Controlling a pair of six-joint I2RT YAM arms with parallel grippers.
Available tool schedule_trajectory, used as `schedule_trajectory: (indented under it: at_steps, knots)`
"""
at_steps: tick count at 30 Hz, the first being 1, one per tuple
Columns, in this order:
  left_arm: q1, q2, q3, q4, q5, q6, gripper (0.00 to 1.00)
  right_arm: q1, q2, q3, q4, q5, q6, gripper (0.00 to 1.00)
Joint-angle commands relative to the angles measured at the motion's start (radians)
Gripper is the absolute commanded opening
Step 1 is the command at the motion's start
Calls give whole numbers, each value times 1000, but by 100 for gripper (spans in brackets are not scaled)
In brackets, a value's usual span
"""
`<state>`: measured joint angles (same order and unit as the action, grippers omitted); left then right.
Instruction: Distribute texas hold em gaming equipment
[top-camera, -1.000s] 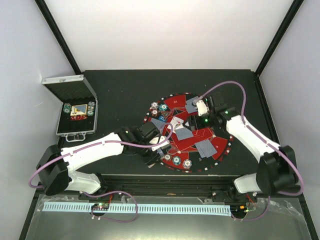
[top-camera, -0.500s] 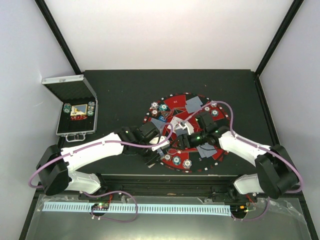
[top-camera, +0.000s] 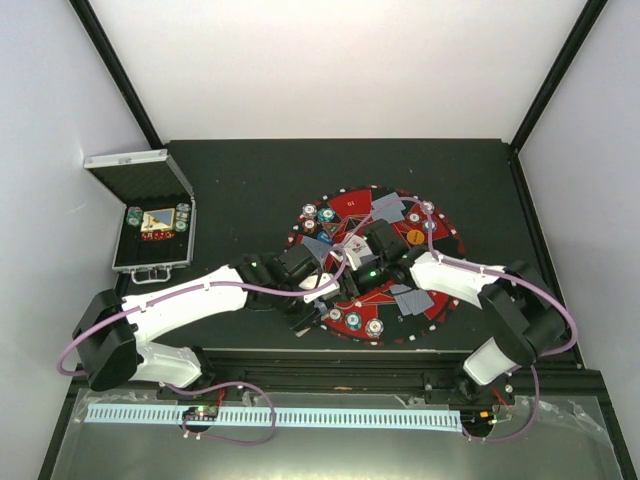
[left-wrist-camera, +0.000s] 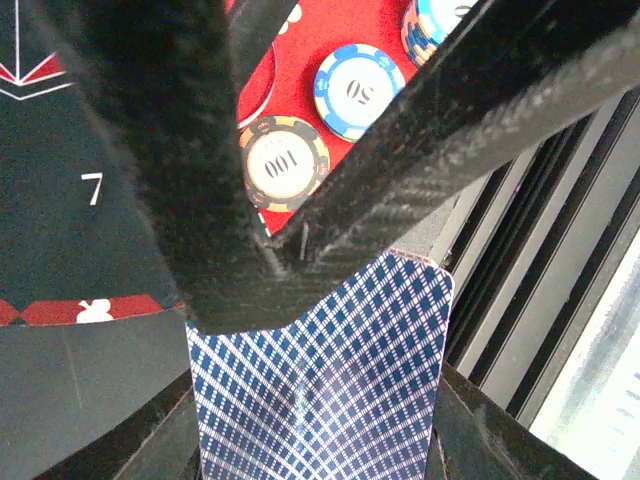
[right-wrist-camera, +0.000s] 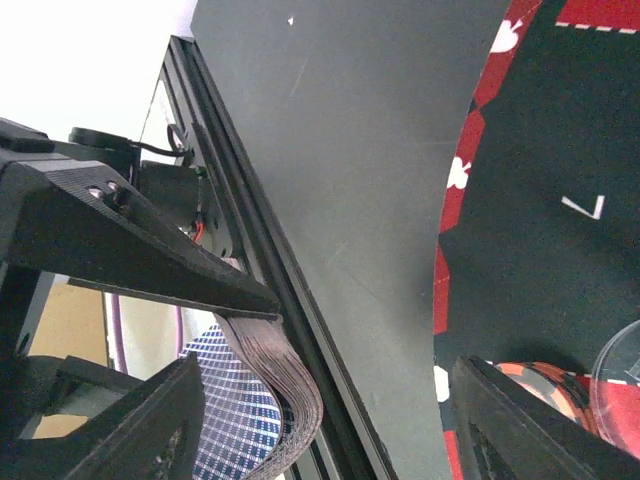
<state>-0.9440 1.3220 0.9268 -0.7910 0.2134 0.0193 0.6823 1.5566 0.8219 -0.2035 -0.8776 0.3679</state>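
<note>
Blue-checked deck pinched by the left tool, long axis pointing straight out; right tool spread.

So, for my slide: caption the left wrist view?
Left end effector grips blue-backed cards; poker chips sit on the red mat beyond.

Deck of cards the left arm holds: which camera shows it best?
Left wrist view: the deck of cards sits close up, the top card's blue diamond-patterned back filling the lower frame. The right wrist view shows mostly its bent edge. In the top view it is too covered to pick out.
</note>
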Motion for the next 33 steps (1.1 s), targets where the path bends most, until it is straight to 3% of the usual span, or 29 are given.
schedule_trajectory:
  at_steps: [1, 12, 18, 33]
  knots:
    - [-6, -17, 15, 7, 4, 5, 50, 21, 25, 12, 16, -41, -42, 68]
    - [-6, -12, 17, 7, 4, 5, 50, 40, 57, -3, 35, -76, -94, 66]
    - [-6, -14, 18, 7, 4, 5, 50, 43, 97, -4, 40, -45, -106, 59]
    - [-6, -17, 15, 8, 4, 5, 50, 32, 58, -12, -42, 41, -171, 53]
